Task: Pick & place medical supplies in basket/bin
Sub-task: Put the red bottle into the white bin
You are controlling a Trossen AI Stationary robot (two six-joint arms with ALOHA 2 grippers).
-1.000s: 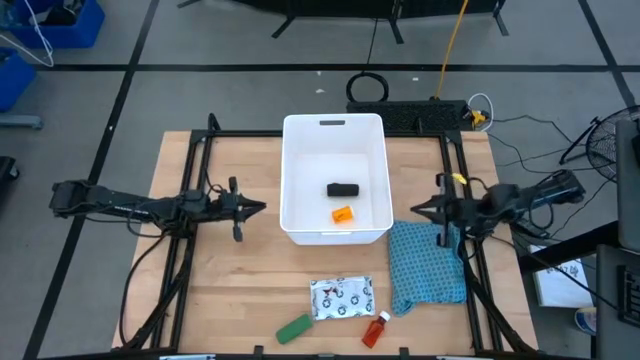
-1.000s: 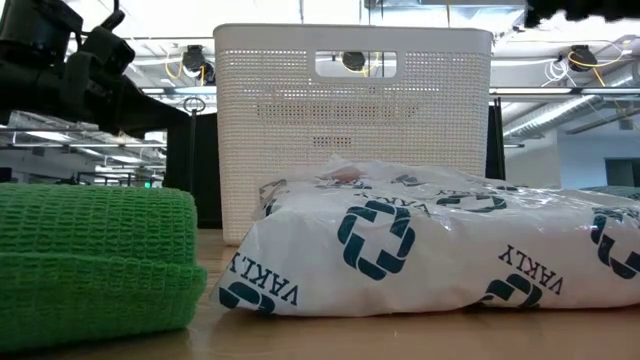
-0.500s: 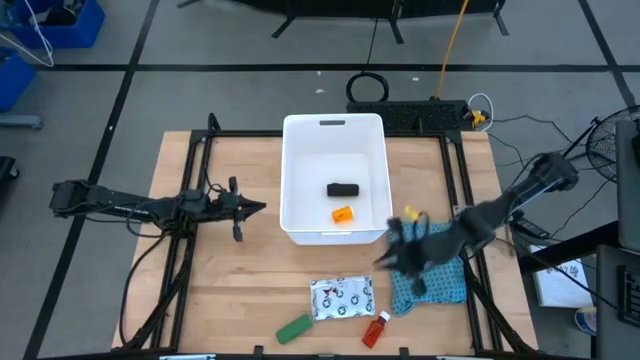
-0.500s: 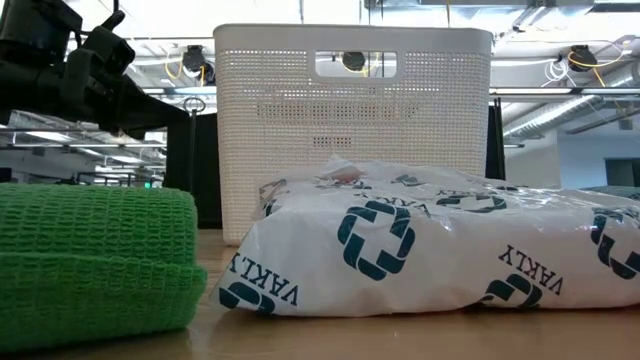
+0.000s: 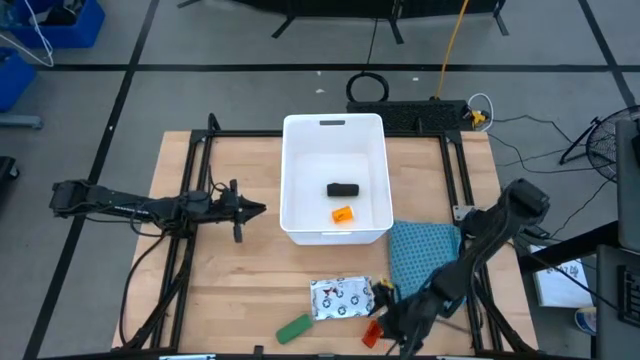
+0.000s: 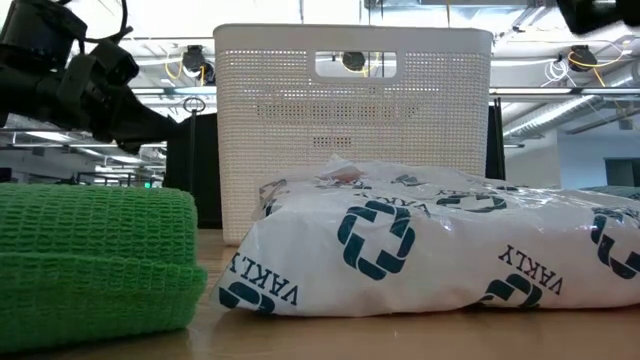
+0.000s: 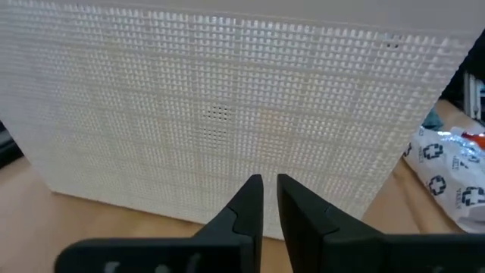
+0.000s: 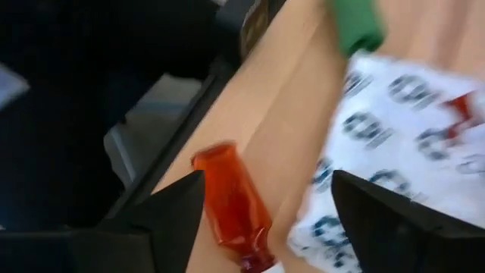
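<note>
A red bottle (image 8: 231, 205) lies on its side near the table's near edge, right of the white printed pouch (image 5: 341, 298) and the green item (image 5: 294, 328). My right gripper (image 8: 265, 220) hangs over the red bottle (image 5: 371, 334), open, one finger on each side without touching it. The white bin (image 5: 290, 180) stands mid-table with a black piece (image 5: 343, 189) and an orange piece (image 5: 342, 214) on its floor. My left gripper (image 7: 269, 189) waits left of the bin, fingers nearly together, holding nothing.
A teal cloth (image 5: 425, 260) lies right of the pouch, under my right arm. Black frame rails (image 5: 462, 200) run along the table's sides. The near table edge (image 8: 227, 98) passes close by the red bottle. Bare wood lies left of the pouch.
My right gripper has swung from beside the bin's right wall toward the table's near edge, passing over the teal cloth and coming down over the red bottle. The supplies have stayed where they were.
</note>
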